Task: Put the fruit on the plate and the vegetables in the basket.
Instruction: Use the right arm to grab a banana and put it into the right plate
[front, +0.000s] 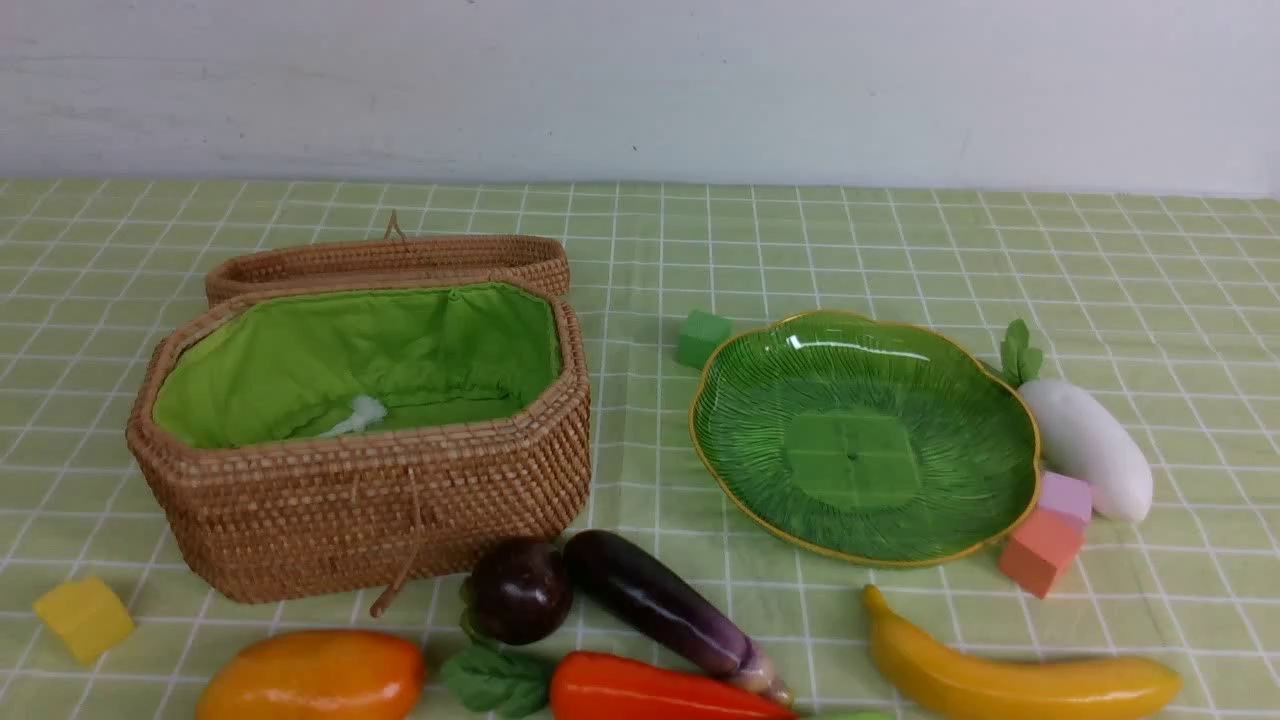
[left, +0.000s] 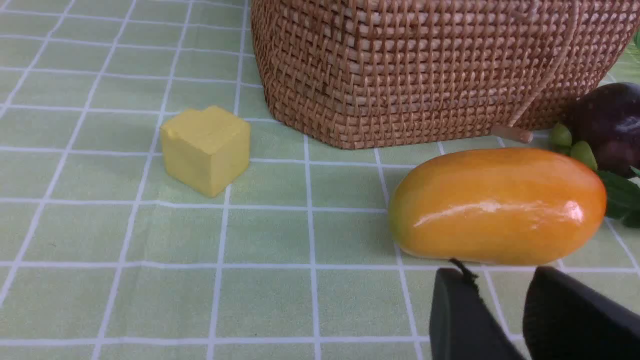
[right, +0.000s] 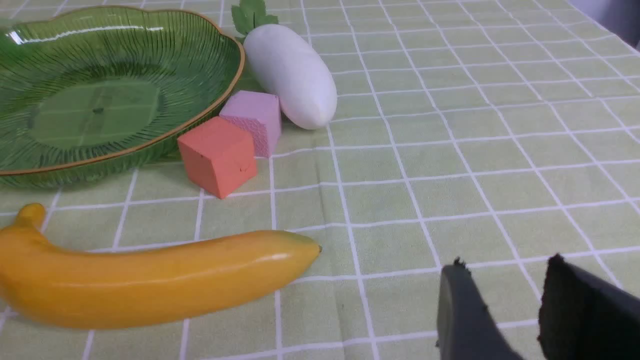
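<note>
The wicker basket (front: 370, 500) stands open at the left, its green lining bare. The green plate (front: 860, 440) lies empty at the right. Along the near edge lie the mango (front: 315, 675), the maroon fruit (front: 518, 590), the eggplant (front: 660, 600), the carrot (front: 640, 690) and the banana (front: 1010, 680). The radish (front: 1085, 445) rests beside the plate's far right rim. Neither gripper shows in the front view. My left gripper (left: 497, 272) is open, empty, just short of the mango (left: 497, 205). My right gripper (right: 505, 264) is open and empty over bare cloth, off the banana's (right: 150, 277) tip.
Foam cubes lie about: yellow (front: 85, 618) left of the basket, green (front: 700, 338) behind the plate, pink (front: 1065, 497) and orange (front: 1040, 550) between plate and radish. The basket's lid (front: 390, 262) lies behind it. A white wall closes the far side.
</note>
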